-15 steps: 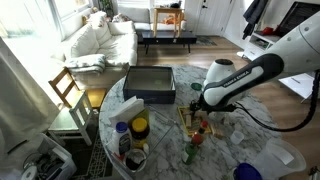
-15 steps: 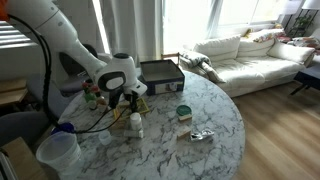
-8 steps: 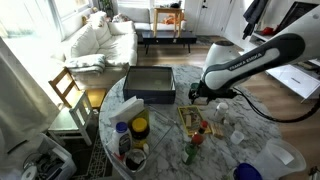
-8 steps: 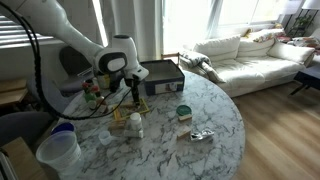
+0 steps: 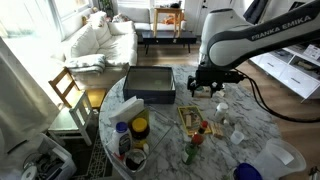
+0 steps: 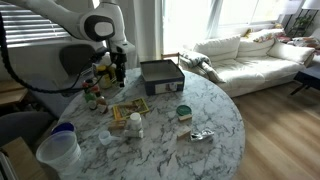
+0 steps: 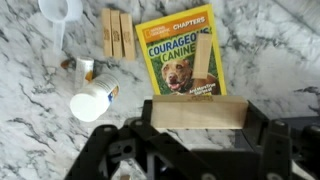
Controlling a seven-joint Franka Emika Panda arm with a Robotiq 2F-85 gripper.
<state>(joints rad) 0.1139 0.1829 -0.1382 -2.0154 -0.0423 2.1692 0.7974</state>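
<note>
Block: a wooden block (image 7: 196, 112) lies crosswise at the lower middle of the wrist view, clear of the table and over the lower edge of a book (image 7: 178, 45).
Gripper: the gripper (image 7: 197, 120) has its jaws partly closed and pinches the wooden block by its two ends.
Progress: as I judge it, the pick-up is done and the wooden block is in the air; it has not yet been set down anywhere.
On the book: a second block (image 7: 203, 58) lies on the cover, right of centre.
Nearby: three blocks (image 7: 116, 35) at upper left; a white bottle (image 7: 90, 102) standing upright at left.
Wrist view only: the grip itself and the book's cover.
Exterior views only: the gripper hangs high above the round marble table (image 5: 255, 125), right of a dark tray (image 5: 150, 85); the held block is too small to make out there.
</note>
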